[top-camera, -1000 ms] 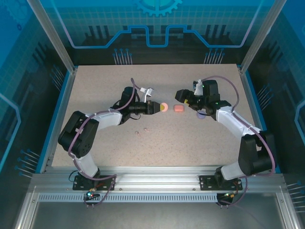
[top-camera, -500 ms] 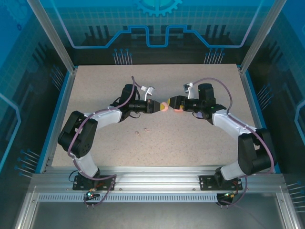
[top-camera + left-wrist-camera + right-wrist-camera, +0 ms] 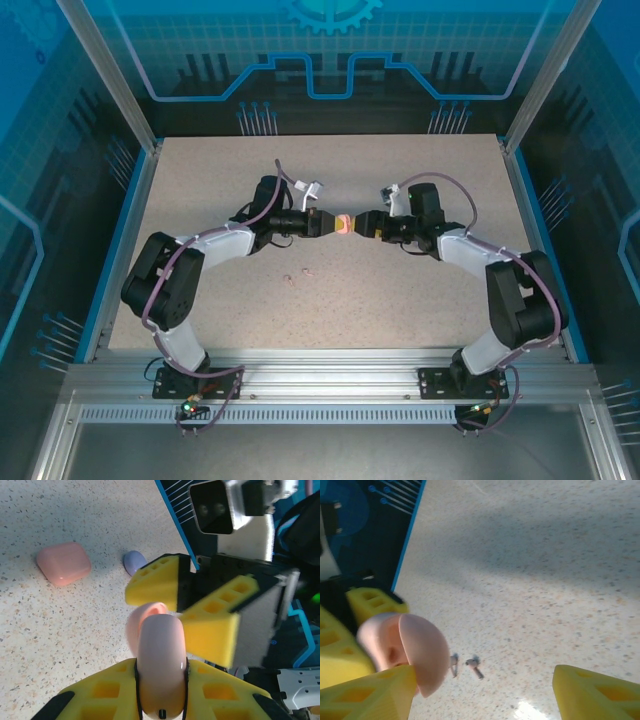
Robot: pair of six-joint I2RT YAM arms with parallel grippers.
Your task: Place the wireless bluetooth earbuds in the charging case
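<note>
- Two tiny earbuds (image 3: 306, 270) lie loose on the counter (image 3: 400, 300), nearest the arm bases.
- Left claw (image 3: 331, 224) is clamped on the open pale pink charging case (image 3: 161, 650).
- Right claw (image 3: 360, 224) stands apart at its lid.
- Beyond lie a coral case (image 3: 63, 563) and a purple case (image 3: 134, 561).

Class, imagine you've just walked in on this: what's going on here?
The left gripper is shut on a pale pink case, holding it above the table with its lid open. The right gripper meets it from the opposite side, jaws open, one finger close to the lid. Two earbuds lie loose on the table, held by neither gripper. A closed coral case sits further off.
</note>
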